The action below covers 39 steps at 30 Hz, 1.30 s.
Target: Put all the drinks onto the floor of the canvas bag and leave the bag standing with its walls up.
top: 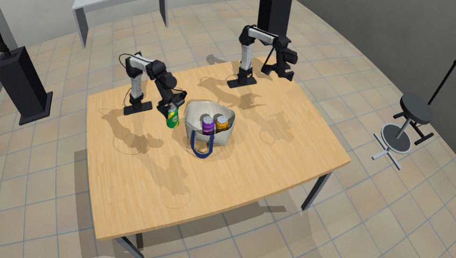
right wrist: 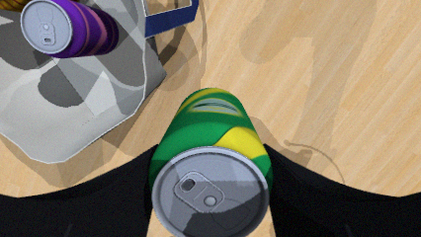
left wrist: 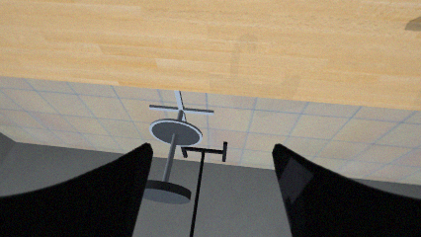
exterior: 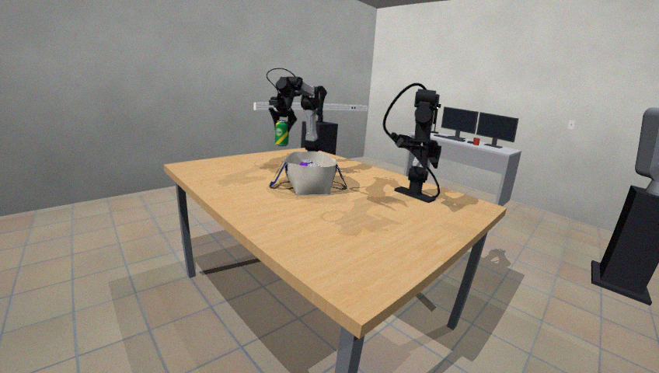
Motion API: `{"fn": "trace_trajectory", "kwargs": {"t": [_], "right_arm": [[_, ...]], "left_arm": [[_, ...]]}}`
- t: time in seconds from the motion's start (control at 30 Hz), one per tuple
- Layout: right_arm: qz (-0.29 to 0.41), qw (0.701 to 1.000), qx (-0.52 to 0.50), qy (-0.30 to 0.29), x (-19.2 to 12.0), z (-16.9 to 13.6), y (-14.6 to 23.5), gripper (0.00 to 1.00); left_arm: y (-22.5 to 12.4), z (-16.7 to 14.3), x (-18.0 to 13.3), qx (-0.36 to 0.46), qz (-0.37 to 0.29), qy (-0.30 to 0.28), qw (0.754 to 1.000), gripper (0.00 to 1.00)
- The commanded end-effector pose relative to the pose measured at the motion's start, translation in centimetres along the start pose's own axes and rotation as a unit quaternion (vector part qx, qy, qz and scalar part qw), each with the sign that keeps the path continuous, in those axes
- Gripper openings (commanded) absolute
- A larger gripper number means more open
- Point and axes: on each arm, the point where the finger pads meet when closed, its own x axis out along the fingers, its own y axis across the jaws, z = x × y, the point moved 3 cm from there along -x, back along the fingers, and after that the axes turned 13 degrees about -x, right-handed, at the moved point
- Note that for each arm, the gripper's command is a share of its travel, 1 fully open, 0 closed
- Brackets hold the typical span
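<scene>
Transfer step in hand: green can (top: 172,119) (exterior: 281,134) (right wrist: 210,133) clasped in right gripper (top: 171,106) (exterior: 282,122) (right wrist: 210,147), aloft beside canvas bag (top: 192,134) (exterior: 312,180) (right wrist: 49,135); left gripper (top: 277,75) (left wrist: 212,147) spread, empty; next, likely, centering over open bag space, then lowering.

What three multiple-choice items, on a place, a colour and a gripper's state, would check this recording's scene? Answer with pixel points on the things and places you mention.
1. Where is the purple can?
A) in the canvas bag
B) under the table
C) on the stool
2. What colours is the held can?
A) red and white
B) green and yellow
C) blue
3. How is the left gripper?
A) shut on a can
B) holding the bag
C) open, empty

1: A, the purple can (top: 207,126) (right wrist: 91,30) stands inside the canvas bag (top: 195,116) (exterior: 312,179) (right wrist: 30,133).
2: B, the green-yellow can (top: 172,119) (exterior: 281,134) (right wrist: 212,133) shows both colours.
3: C, the left gripper (left wrist: 212,146) has nothing between its spread fingers.
</scene>
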Motion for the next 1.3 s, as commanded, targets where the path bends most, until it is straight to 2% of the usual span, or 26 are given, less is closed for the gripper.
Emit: {"fn": "trace_trajectory", "kwargs": {"t": [0.0, 0.1, 0.2, 0.33, 0.43, 0.87, 1.13, 1.17, 1.27], "right_arm": [[-0.036, 0.996, 0.006, -0.087, -3.4, 2.8, -1.4, 0.74], [-0.027, 0.997, 0.001, -0.066, -2.1, 1.9, -0.5, 0.74], [-0.033, 0.995, 0.000, -0.091, -3.4, 3.1, -0.7, 0.74], [-0.027, 0.997, 0.000, -0.070, -2.2, 2.1, -0.4, 0.74], [-0.033, 0.996, -0.003, -0.087, -3.1, 2.8, -0.9, 0.74], [-0.030, 0.996, -0.002, -0.084, -2.9, 2.7, -0.9, 0.74], [-0.027, 0.996, 0.010, -0.088, -3.1, 4.0, 2.5, 0.74], [-0.023, 0.998, 0.009, -0.066, -1.2, 4.0, 2.9, 0.74], [-0.026, 0.997, 0.010, -0.070, -1.7, 4.2, 3.5, 0.74]], "left_arm": [[0.7, 0.1, -1.4, -0.004, 0.023, 0.006, 1.000, 0.91], [0.7, 0.1, -1.4, -0.004, 0.023, 0.006, 1.000, 0.91], [0.7, 0.1, -1.4, -0.004, 0.023, 0.006, 1.000, 0.91], [0.8, 0.0, -1.6, -0.004, 0.026, 0.009, 1.000, 0.91], [0.8, 0.0, -1.6, -0.004, 0.026, 0.009, 1.000, 0.91], [0.9, -0.1, -1.8, -0.004, 0.029, 0.011, 1.000, 0.91], [0.9, -0.1, -1.8, -0.004, 0.029, 0.011, 1.000, 0.91], [0.9, -0.1, -1.8, -0.004, 0.029, 0.011, 1.000, 0.91], [0.9, -0.1, -1.8, -0.004, 0.029, 0.011, 1.000, 0.91]]}}
